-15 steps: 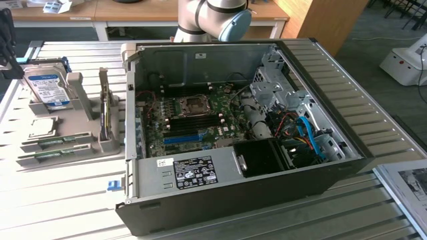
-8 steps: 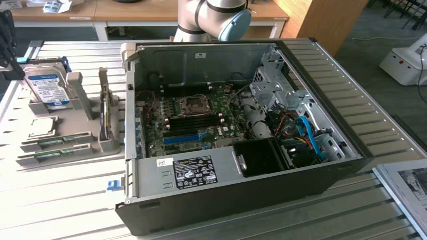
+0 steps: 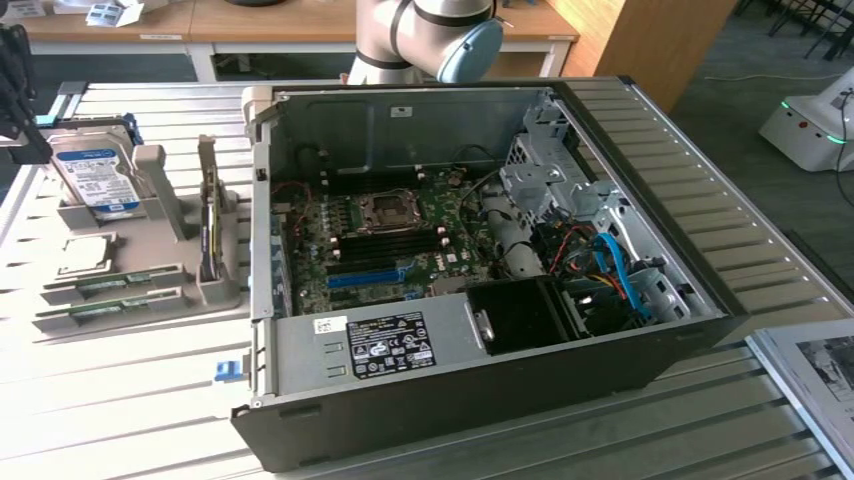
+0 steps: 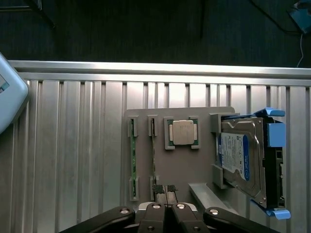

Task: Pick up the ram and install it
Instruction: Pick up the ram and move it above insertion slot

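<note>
Wrist view, and the ram [image 4: 153, 153] stands on edge in a slot of the grey holder tray [image 4: 194, 170], a thin green stick, untouched. A second ram stick [image 4: 131, 160] sits in the next slot, parallel, and the square silver processor [image 4: 183, 132] is on the ram's other side. Beyond that, the blue-labelled hard drive [image 4: 240, 158] leans in its bracket. The gripper [image 4: 165, 189] shows over the tray by the ram's near end, fingers pressed together and pinching nothing. From the exterior view, the ram [image 3: 114, 283] lies low on the tray at the exterior view's left, well apart from the open computer case [image 3: 481, 270], with the robot arm [image 3: 427, 35] above.
</note>
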`<move>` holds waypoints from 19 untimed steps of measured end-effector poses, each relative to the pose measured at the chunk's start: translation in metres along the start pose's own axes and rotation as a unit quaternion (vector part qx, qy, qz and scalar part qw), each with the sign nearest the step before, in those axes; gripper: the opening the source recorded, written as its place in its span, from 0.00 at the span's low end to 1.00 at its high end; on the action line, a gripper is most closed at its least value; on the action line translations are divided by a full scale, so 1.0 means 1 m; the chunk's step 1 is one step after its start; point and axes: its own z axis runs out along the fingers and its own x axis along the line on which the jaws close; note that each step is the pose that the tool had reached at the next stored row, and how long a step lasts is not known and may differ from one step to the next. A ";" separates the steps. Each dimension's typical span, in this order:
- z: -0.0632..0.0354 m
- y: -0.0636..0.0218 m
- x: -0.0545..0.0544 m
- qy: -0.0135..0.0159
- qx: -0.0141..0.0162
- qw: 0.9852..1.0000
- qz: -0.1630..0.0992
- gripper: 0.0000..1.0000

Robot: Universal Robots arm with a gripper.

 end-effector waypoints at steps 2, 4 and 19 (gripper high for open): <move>0.0011 0.0000 0.000 0.000 0.000 1.000 0.000 0.10; 0.0022 -0.0001 0.000 0.000 0.000 1.000 0.000 0.10; 0.0033 -0.0001 0.000 0.000 0.000 1.000 0.000 0.10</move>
